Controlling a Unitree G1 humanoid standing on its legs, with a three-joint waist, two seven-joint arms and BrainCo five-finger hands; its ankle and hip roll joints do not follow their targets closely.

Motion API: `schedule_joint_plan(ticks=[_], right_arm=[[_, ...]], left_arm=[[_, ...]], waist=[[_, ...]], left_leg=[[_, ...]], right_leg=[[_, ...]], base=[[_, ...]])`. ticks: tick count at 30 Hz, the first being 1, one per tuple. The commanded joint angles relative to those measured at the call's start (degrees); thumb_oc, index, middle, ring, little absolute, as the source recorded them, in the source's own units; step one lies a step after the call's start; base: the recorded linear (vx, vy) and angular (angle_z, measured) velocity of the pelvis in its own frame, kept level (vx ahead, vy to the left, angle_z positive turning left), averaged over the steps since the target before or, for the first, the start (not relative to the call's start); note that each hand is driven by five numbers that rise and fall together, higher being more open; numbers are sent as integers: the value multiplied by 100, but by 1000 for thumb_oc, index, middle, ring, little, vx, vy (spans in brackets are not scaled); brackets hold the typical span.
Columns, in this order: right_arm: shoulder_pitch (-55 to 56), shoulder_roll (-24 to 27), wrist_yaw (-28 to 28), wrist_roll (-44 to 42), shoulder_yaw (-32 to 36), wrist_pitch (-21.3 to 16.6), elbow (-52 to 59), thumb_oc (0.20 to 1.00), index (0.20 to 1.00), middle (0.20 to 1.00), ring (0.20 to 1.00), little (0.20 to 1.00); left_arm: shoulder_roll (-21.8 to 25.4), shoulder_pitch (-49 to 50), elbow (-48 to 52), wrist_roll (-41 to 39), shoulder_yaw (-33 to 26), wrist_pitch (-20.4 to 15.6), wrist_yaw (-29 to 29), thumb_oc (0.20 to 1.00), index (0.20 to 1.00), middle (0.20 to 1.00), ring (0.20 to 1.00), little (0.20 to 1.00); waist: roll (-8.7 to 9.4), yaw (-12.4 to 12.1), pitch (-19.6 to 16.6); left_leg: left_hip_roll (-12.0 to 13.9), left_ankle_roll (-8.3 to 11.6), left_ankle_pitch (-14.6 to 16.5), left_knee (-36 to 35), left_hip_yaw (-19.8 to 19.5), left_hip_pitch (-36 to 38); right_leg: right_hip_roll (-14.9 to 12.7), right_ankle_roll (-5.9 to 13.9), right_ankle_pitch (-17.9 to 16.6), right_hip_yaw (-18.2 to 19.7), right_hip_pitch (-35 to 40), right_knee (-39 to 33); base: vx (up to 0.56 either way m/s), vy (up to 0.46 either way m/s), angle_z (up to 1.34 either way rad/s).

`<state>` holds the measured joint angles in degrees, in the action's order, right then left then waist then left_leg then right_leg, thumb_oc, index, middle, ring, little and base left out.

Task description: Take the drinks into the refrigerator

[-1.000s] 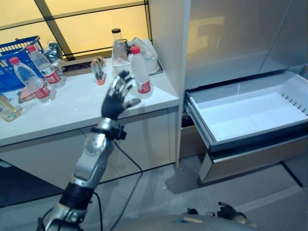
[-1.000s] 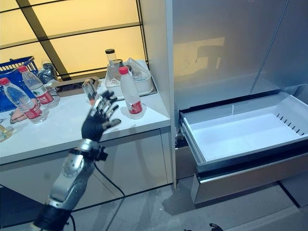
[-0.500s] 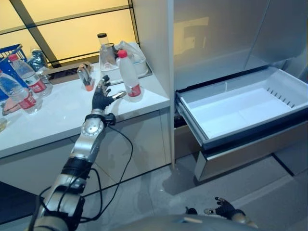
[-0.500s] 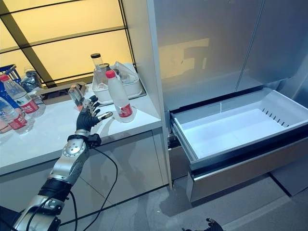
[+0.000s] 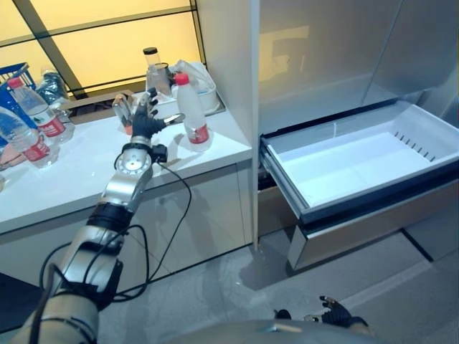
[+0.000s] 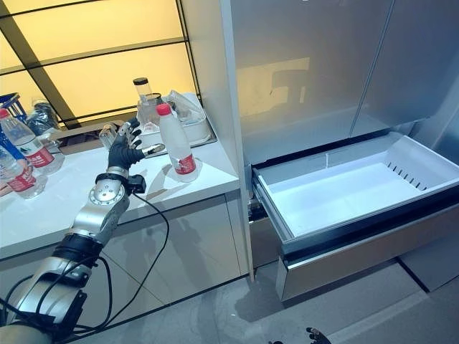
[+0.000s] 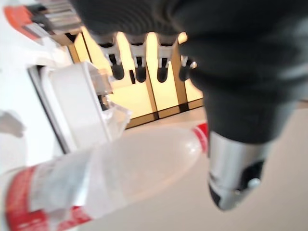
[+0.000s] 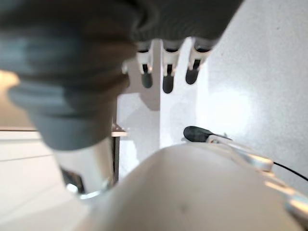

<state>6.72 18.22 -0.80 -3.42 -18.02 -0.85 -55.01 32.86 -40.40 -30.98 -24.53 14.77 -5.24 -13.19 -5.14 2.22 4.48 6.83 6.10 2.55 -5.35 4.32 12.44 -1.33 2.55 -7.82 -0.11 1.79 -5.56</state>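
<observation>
On the far left of the white bench (image 5: 86, 175) stand two bottles (image 5: 32, 125) with red caps, next to a blue basket (image 5: 13, 72). They are well apart from the robot's reach right now.

Next comes the left hand (image 5: 147, 122). It is held up over the bench with its fingers (image 7: 139, 72) straight and spread out, so it is open and holds nothing. It is just beside the bottle (image 5: 191, 109), on the bottle's left, and its thumb points toward the bottle. It is hard to say if they touch.

The bottle stands upright near the bench's right edge. It is clear plastic with a red cap and a red band low down. It looks full, so it is likely a bit heavy. The plastic is thin and would probably dent if squeezed hard. The smooth sides may be slippery. It is tall and thin, so a bump near the top could tip it over. The best place to hold looks like the middle, just above the red band, with the fingers on one side and the thumb on the other.

Behind it is a white tub (image 5: 204, 89) and a jar (image 5: 153, 68).

To the right, the fridge drawer (image 5: 358, 168) is pulled out, with nothing in it.

The right hand (image 5: 336, 313) hangs low near the floor, fingers relaxed and holding nothing.
</observation>
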Motion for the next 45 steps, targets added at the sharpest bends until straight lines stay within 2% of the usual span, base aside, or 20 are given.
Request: schedule_joint_plan(ticks=[1, 5, 10, 23, 32, 45], right_arm=[[-6, -141, 74, -18, -235, -62, 248, 1000, 1000, 1000, 1000, 1000], [-131, -187, 73, -26, -253, -50, -337, 1000, 1000, 1000, 1000, 1000], [-235, -207, 61, -33, -270, -61, -460, 1000, 1000, 1000, 1000, 1000], [-387, -230, -49, -14, -227, -137, -469, 1000, 1000, 1000, 1000, 1000], [-674, -351, -123, -35, -197, -175, -997, 1000, 1000, 1000, 1000, 1000], [-688, -336, -149, -71, -257, -216, -1080, 1000, 1000, 1000, 1000, 1000]], left_arm=[[367, -1103, -434, -314, 101, -209, -83, 1000, 1000, 1000, 1000, 1000], [470, -1300, -516, -630, 300, -195, 142, 1000, 1000, 1000, 1000, 1000], [432, -1303, -588, -679, 406, -165, 262, 1000, 1000, 1000, 1000, 1000], [-211, -493, -933, -131, 262, -15, 327, 1000, 1000, 1000, 1000, 1000], [-577, -51, -919, -30, 116, -32, 296, 1000, 1000, 1000, 1000, 1000], [-1082, -457, -1053, 113, 410, -43, 279, 1000, 1000, 1000, 1000, 1000]], waist=[[168, 140, 84], [116, 142, 110], [85, 158, 124], [91, 205, 232], [117, 203, 257], [113, 348, 299]], left_leg=[[-274, -238, 76, 35, 39, -99], [-280, -242, 84, 35, 41, -87], [-292, -247, 89, 35, 43, -87], [-316, -272, 69, 35, 118, -138], [-303, -281, 72, 35, 210, -149], [-279, -253, 75, 35, 280, -199]], right_leg=[[-29, 361, 789, 46, 606, 234], [-38, 366, 775, 51, 604, 227], [-39, 372, 768, 62, 607, 218], [-27, 355, 742, 167, 471, 249], [14, 327, 726, 280, 404, 257], [62, 306, 681, 332, 341, 215]], base=[[3, 3, -4], [3, 3, -2], [0, 0, 0], [-1, 0, -1], [5, -1, -7], [0, 0, 0]])
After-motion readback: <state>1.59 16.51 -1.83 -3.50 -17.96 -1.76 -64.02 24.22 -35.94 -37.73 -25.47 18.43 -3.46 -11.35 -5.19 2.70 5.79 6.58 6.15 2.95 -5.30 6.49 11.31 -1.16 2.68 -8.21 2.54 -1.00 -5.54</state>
